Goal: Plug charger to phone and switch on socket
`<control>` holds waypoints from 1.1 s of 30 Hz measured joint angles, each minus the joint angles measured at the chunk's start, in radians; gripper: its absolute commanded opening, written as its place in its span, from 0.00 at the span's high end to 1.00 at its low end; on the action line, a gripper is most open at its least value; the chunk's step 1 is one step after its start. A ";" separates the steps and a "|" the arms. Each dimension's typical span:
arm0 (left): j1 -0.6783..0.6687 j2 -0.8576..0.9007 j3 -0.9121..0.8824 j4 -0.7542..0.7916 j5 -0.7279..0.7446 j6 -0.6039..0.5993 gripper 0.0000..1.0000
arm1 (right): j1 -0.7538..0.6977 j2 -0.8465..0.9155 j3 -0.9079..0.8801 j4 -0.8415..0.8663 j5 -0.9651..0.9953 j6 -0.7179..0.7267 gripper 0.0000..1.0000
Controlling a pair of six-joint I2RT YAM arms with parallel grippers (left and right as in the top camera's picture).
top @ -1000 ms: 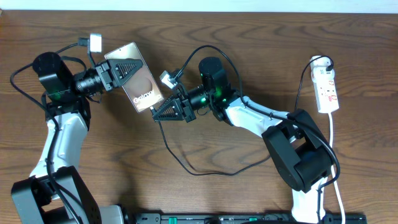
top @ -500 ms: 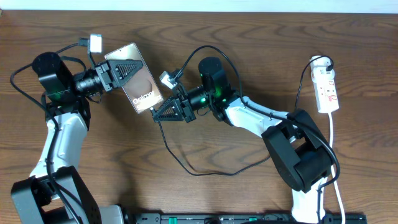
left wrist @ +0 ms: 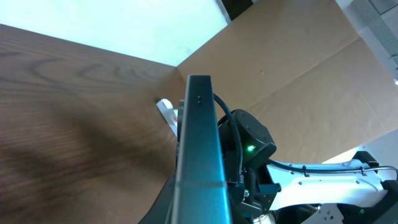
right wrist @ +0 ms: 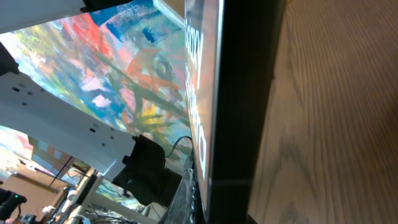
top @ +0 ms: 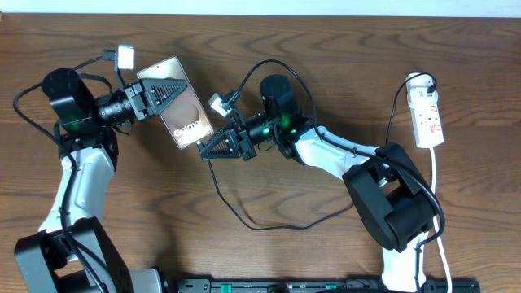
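The phone point(top: 190, 116), with a tan "Galaxy" screen, is held off the table at the upper left. My left gripper point(top: 163, 92) is shut on its upper half. In the left wrist view the phone point(left wrist: 199, 143) shows edge-on. My right gripper point(top: 208, 147) is at the phone's lower end and looks shut on the charger's plug tip, which is hidden. The thin black charger cable point(top: 236, 210) trails from it in a loop across the table. In the right wrist view the phone's edge point(right wrist: 242, 93) fills the middle. The white socket point(top: 428, 116) lies at the far right, apart from both grippers.
The socket's white cord point(top: 437, 187) runs down the right edge past the right arm's base point(top: 395, 203). Small white cameras sit by the left wrist and by the right wrist point(top: 217, 103). A black rail point(top: 326, 285) lines the table's front edge.
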State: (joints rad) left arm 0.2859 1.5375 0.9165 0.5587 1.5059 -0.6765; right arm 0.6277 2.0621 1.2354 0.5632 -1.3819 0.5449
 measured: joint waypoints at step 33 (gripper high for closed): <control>0.001 0.000 0.000 0.007 0.004 0.001 0.92 | 0.000 0.000 -0.001 0.063 0.011 0.099 0.99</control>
State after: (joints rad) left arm 0.2871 1.5375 0.9165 0.5655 1.5097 -0.6758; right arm 0.6277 2.0621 1.2346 0.6258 -1.3712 0.6437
